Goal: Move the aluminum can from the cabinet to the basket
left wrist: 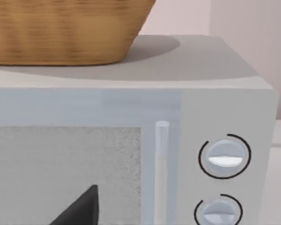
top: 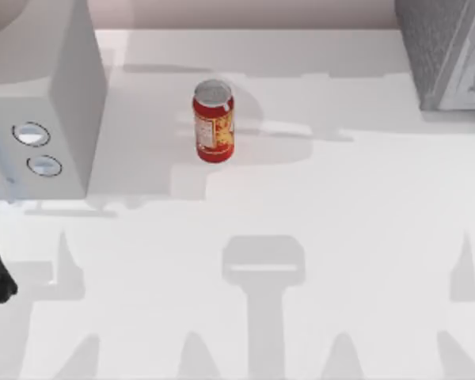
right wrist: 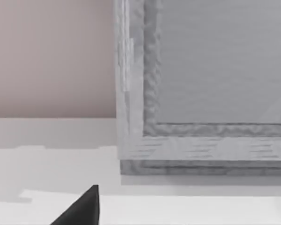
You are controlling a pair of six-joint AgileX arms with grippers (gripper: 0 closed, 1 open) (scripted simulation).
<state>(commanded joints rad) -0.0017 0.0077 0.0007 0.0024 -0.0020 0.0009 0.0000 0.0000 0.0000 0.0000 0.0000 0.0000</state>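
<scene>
red aluminum can [top: 214, 121] upright on white counter [top: 340, 206], between microwave [top: 39, 103] and grey cabinet [top: 447, 51], wicker basket [left wrist: 61, 30] atop microwave, tool states cannot be told

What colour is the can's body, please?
Red, with a yellow-and-white label, on the aluminum can; clearest from the top view.

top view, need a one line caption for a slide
Red aluminum can stands upright on the white table, between the microwave at left and the grey cabinet at right.
</scene>
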